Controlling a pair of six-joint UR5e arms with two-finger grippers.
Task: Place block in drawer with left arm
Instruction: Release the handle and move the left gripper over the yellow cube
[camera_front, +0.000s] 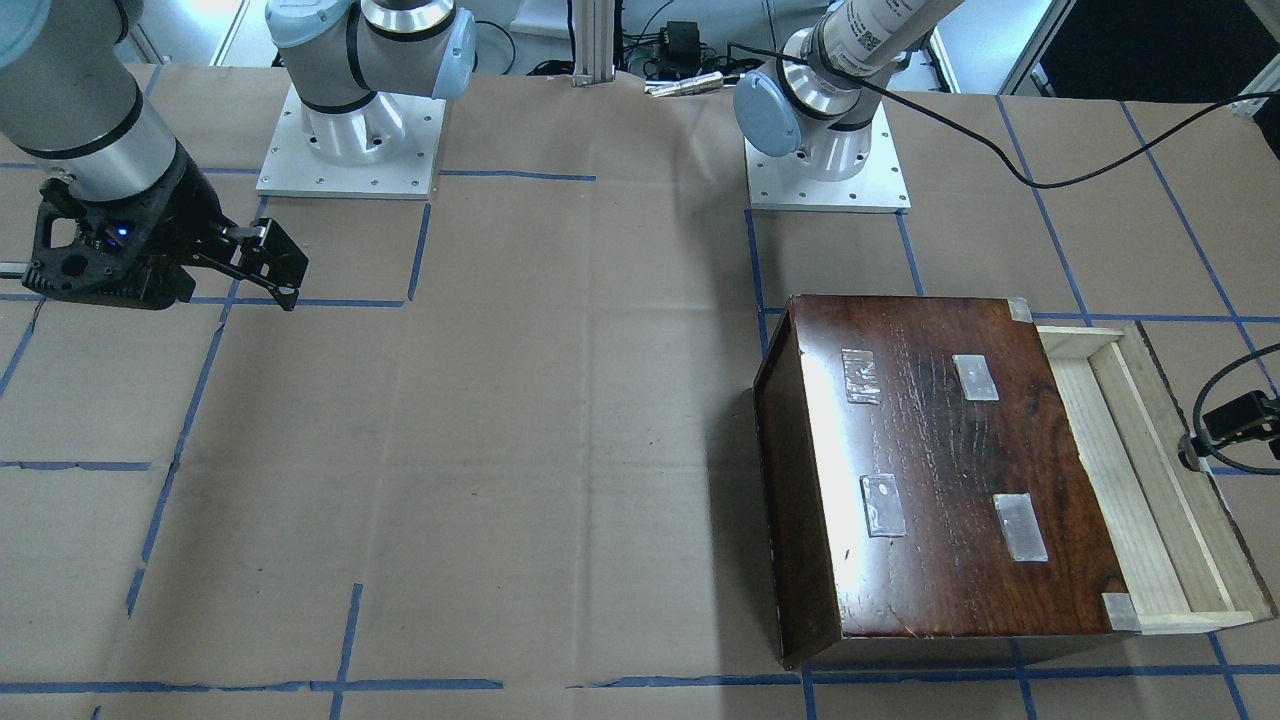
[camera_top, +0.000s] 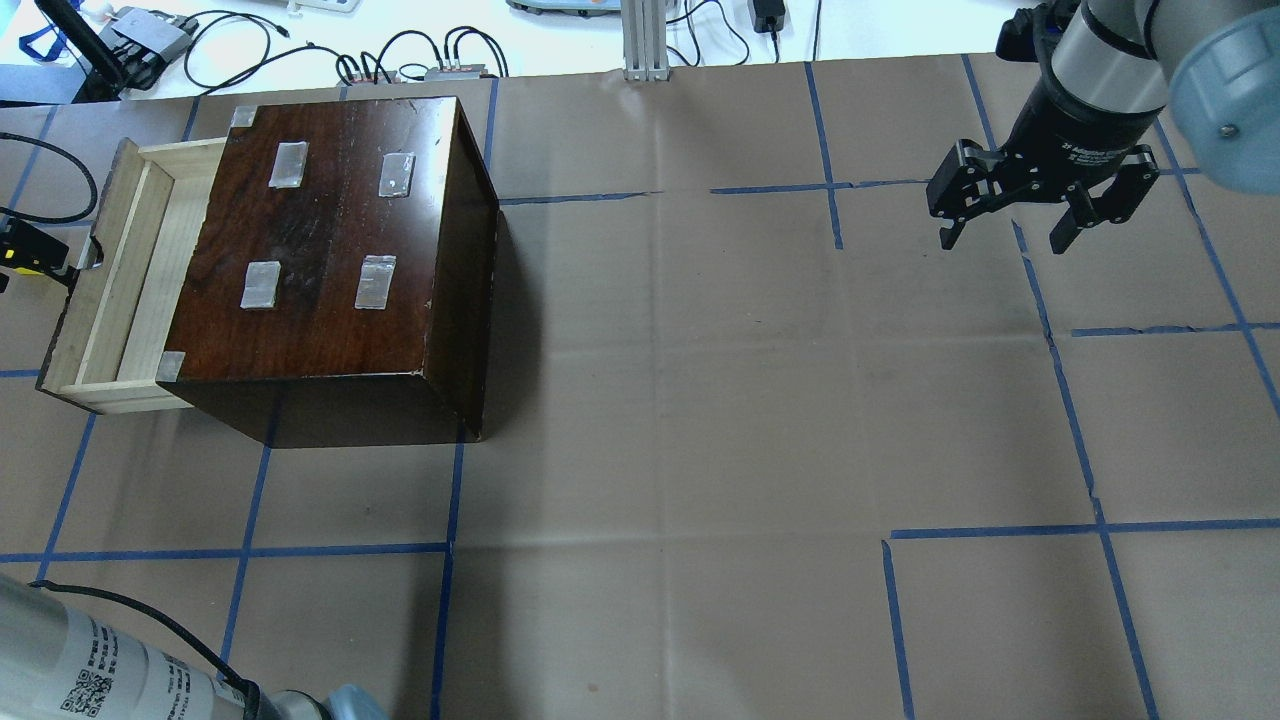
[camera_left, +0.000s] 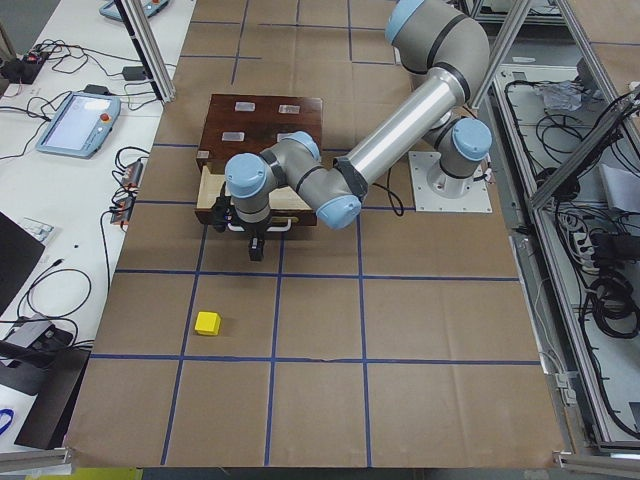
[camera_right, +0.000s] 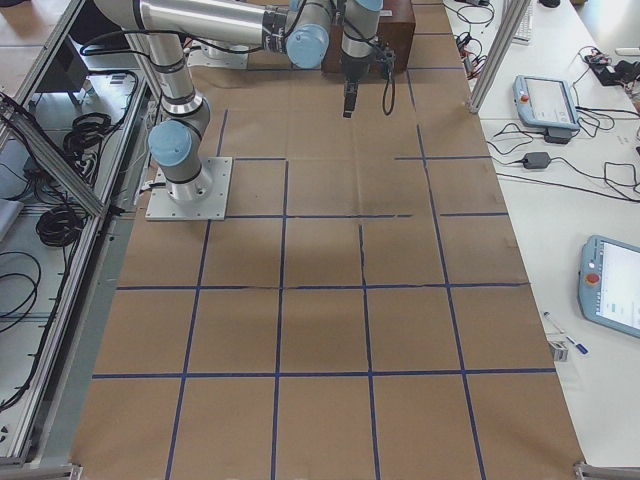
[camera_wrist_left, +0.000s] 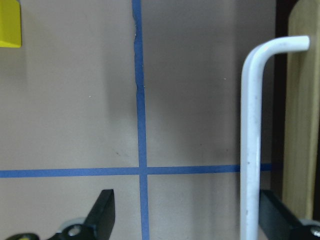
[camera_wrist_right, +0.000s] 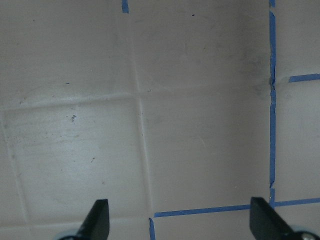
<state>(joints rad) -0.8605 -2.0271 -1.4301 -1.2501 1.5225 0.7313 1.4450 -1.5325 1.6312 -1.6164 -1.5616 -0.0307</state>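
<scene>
The yellow block lies on the paper-covered table well in front of the cabinet; its corner shows at the top left of the left wrist view. The pale wood drawer stands pulled out of the dark brown cabinet, and its visible interior is empty. My left gripper is open and empty just outside the drawer's front board, next to its white bent handle. It shows at the frame edges of the front-facing view and the overhead view. My right gripper is open and empty, far from the cabinet.
The table is covered in brown paper with blue tape lines. Grey tape patches sit on the cabinet top. Cables and devices lie along the far table edge. A loose black cable trails from the left arm.
</scene>
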